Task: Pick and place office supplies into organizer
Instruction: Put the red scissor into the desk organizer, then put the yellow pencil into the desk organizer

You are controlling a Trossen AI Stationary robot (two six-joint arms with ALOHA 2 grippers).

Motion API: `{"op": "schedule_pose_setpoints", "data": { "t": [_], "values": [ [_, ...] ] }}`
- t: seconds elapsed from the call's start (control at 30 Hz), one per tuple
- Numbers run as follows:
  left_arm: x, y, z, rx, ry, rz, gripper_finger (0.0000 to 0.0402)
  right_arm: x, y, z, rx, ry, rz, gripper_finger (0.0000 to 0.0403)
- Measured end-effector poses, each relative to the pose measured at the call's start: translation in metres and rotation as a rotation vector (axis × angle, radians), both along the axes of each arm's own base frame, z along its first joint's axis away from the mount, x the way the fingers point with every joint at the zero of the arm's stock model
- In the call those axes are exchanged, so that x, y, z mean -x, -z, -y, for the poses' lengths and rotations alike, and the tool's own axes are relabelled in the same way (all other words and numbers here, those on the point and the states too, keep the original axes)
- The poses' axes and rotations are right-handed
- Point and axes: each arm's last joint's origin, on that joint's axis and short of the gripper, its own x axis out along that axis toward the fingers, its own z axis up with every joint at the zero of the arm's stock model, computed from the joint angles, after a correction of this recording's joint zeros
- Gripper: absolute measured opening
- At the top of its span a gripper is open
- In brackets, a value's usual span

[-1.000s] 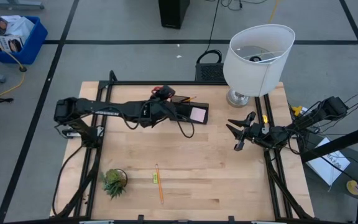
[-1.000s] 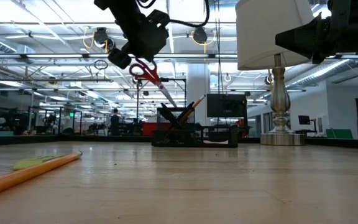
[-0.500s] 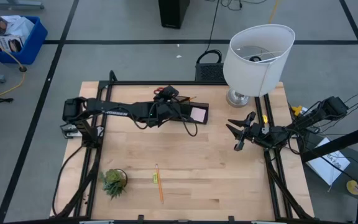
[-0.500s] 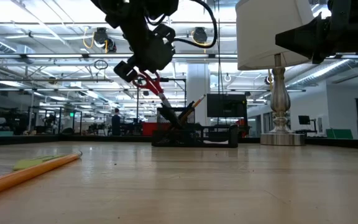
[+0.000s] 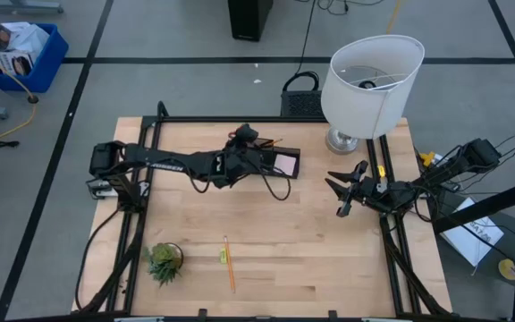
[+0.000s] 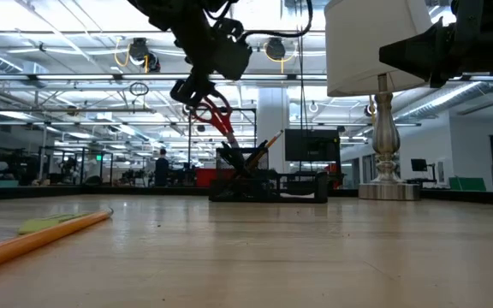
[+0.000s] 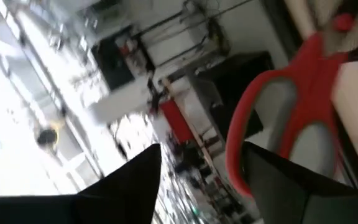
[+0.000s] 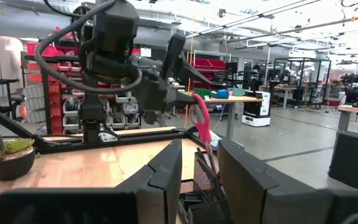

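The black organizer [image 5: 271, 159] stands at the table's far side, with a pink sticky-note pad [image 5: 284, 165] and a pencil [image 6: 268, 144] in it. Red-handled scissors [image 6: 216, 113] lean in its left end, blades down and handles up. My left gripper [image 5: 244, 143] hovers open at the handles [image 7: 278, 124], which show beside one finger [image 7: 272, 180]. My right gripper [image 5: 341, 195] waits at the table's right, open, with nothing between its fingers. One more pencil [image 5: 229, 264] lies flat near the front edge. My left gripper comes nearly level from the table's left, its fingers spread apart. The red handle loop [image 7: 247, 155] stands right beside one finger. I cannot tell whether that finger touches it.
A large white lamp [image 5: 369, 80] stands at the far right, close to the organizer. A small potted plant [image 5: 164, 261] sits at the near left. A yellow-green scrap [image 5: 223, 257] lies by the loose pencil. The table's middle [image 5: 275, 224] is bare wood.
My left gripper has gone toward the table's right and slightly down over the organizer's left end, rolling a little, and has opened. The scissors have sunk with it, blades into the organizer, and now lean there with their handles up.
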Motion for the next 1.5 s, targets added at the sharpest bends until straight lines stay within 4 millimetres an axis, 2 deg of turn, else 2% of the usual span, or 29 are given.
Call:
{"op": "schedule_pose_setpoints", "data": {
  "t": [0.13, 0.3, 0.43, 0.67, 0.83, 1.0, 1.1, 1.2, 1.3, 1.5],
  "values": [
    [0.000, -0.008, -0.006, -0.051, -0.121, 0.155, 0.0248, 0.000, 0.000, 0.000, 0.000, 0.000, 0.001, 0.0100],
    [0.002, -0.009, -0.013, -0.070, -0.187, 0.209, 0.0257, 0.000, 0.000, 0.000, 0.000, 0.000, 0.000, 0.0100],
    [0.002, -0.008, -0.016, -0.040, -0.168, 0.239, 0.0252, 0.000, 0.000, 0.000, 0.000, 0.000, 0.000, 0.0100],
    [-0.001, 0.004, 0.014, 0.116, 0.018, 0.199, 0.0244, 0.000, 0.000, 0.000, 0.000, 0.000, 0.001, 0.0100],
    [-0.002, 0.003, 0.030, 0.130, 0.047, 0.243, 0.0244, 0.000, 0.000, 0.000, 0.000, 0.000, 0.000, 0.0100],
    [0.001, 0.001, 0.024, 0.041, -0.051, 0.251, 0.0243, 0.000, 0.000, 0.000, 0.000, 0.000, 0.000, 0.0100],
    [0.003, 0.000, 0.015, 0.045, -0.135, 0.395, 0.0243, 0.000, 0.000, 0.000, -0.001, 0.000, 0.001, 0.0100],
    [0.005, 0.002, 0.018, 0.123, -0.159, 0.570, 0.0243, 0.000, 0.000, 0.000, 0.000, 0.000, 0.000, 0.0100],
    [0.014, -0.009, 0.031, 0.228, -0.142, 0.715, 0.0244, 0.000, 0.000, 0.000, -0.001, 0.000, 0.001, 0.0100],
    [0.055, -0.040, 0.061, 0.663, -0.160, 1.002, 0.0244, 0.000, 0.000, 0.000, 0.000, 0.000, -0.002, 0.0100]
  ]
}}
